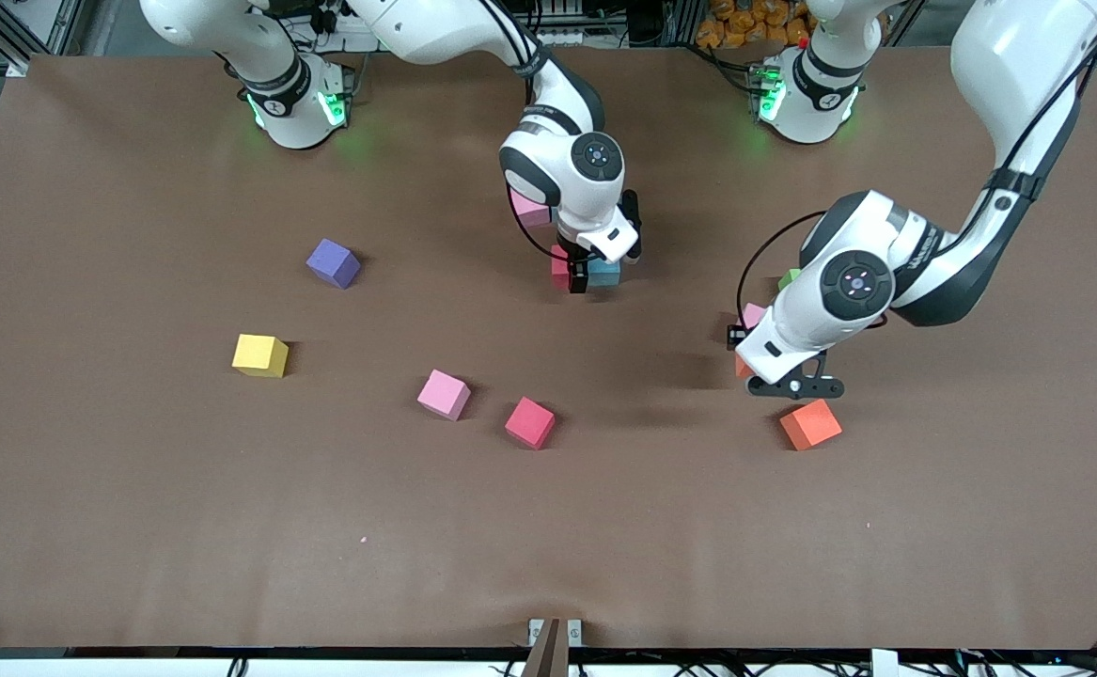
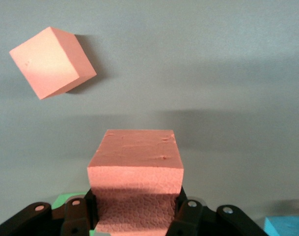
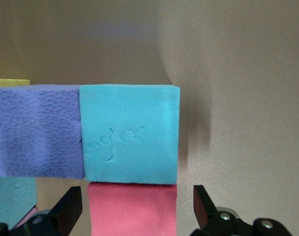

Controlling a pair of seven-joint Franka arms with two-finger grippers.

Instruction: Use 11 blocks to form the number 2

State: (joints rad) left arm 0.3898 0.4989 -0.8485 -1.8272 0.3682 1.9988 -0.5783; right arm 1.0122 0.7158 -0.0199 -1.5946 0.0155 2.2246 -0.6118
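Observation:
My right gripper (image 1: 586,275) stands open at the table's middle, its fingers (image 3: 204,204) clear of both sides of a red block (image 1: 561,268) (image 3: 132,209). That red block touches a cyan block (image 1: 606,273) (image 3: 129,132), and a violet-looking block (image 3: 39,130) adjoins the cyan one. My left gripper (image 1: 744,357) (image 2: 137,214) is shut on an orange block (image 2: 134,162) (image 1: 743,366), raised over the table toward the left arm's end. A second orange block (image 1: 810,424) (image 2: 53,61) lies loose beside it.
Loose on the table are a purple block (image 1: 333,262), a yellow one (image 1: 260,355), a pink one (image 1: 444,394) and a red one (image 1: 530,422). More pink blocks (image 1: 529,209) (image 1: 753,314) and a green cube (image 1: 789,278) peek out beside the arms.

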